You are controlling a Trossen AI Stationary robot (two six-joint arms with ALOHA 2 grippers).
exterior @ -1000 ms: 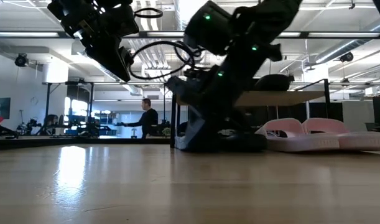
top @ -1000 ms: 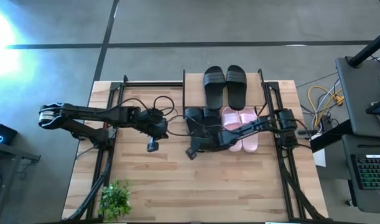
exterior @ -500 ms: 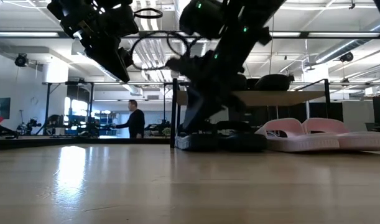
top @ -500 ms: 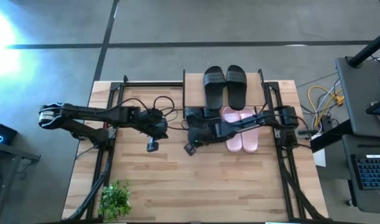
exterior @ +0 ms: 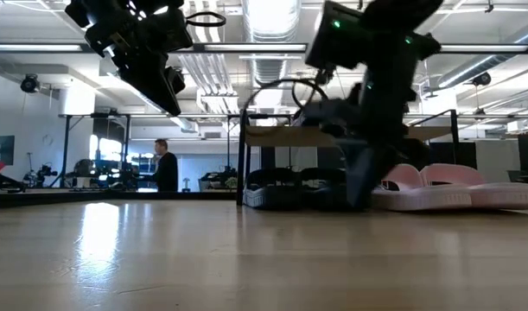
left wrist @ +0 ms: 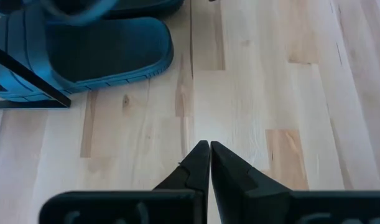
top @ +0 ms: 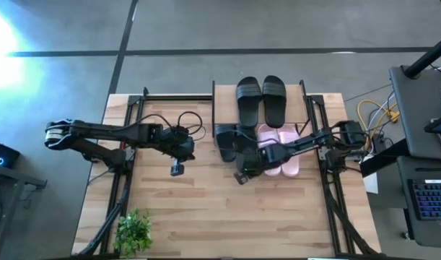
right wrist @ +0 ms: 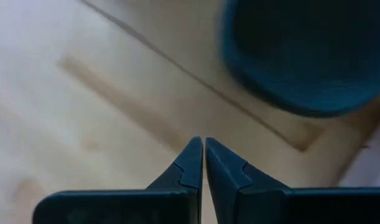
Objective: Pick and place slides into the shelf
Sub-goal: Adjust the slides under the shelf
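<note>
The shelf (top: 214, 108) stands at the table's far middle, with its plank top (exterior: 333, 136) above the table. Two black slides (top: 261, 100) lie on top. Two more black slides (top: 227, 139) (exterior: 298, 186) sit under it on the table, with the two pale pink slides (top: 280, 148) (exterior: 445, 186) to their right. My right gripper (top: 242, 175) (right wrist: 204, 146) is shut and hovers just near of these, with a black slide's heel (right wrist: 308, 56) ahead of it. My left gripper (top: 177, 170) (left wrist: 209, 147) is shut and waits left of the shelf, with a black slide (left wrist: 84, 53) in its view.
A small green plant (top: 133, 231) stands at the table's near left corner. Black rails (top: 123, 180) run along both sides of the table. Bare wood (top: 227, 217) lies near of the grippers. A person (exterior: 164, 168) walks in the room behind.
My right gripper has drawn away from the black slides under the shelf, moving toward the table's right and slightly toward the near edge, while its arm has pulled back to the right. The person in the room has walked to the left.
</note>
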